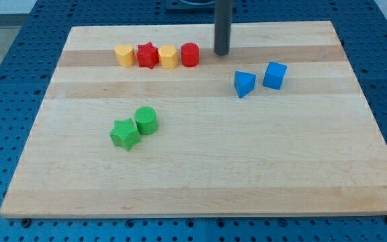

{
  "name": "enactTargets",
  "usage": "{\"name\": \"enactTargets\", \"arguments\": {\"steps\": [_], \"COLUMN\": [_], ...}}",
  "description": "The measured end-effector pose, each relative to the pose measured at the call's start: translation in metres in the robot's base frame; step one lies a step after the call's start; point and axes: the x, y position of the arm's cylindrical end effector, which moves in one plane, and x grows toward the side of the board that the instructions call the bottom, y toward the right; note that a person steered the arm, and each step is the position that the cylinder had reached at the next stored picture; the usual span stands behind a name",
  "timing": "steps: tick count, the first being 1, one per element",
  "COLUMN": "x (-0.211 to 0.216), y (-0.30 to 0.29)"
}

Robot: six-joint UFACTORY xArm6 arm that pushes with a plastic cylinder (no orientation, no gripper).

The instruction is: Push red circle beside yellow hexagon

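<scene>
The bench (200, 168) is bare boards; my tip (222, 53), a plain rod with no fingers to open or clench, stands just right of the red circle (190, 54); that circle almost touches the yellow hexagon (168, 57) on its left.

Pale wooden board (200, 168) with light and darker grain stripes, set on a blue perforated table (5, 81). On the board: yellow hexagon (168, 57), second yellow block (124, 56) of possibly heart shape, red circle (190, 54), red star (147, 55). Also green star (124, 134), green circle (146, 120), blue triangle (244, 83), blue cube (274, 75); my tip (222, 53) dark grey.
</scene>
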Motion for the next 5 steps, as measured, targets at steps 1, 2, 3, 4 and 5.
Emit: {"name": "enactTargets", "arguments": {"steps": [1,2,3,4,5], "x": [0.0,0.0,0.0,0.008,0.011], "y": [0.013,0.024,0.042,0.066,0.082]}}
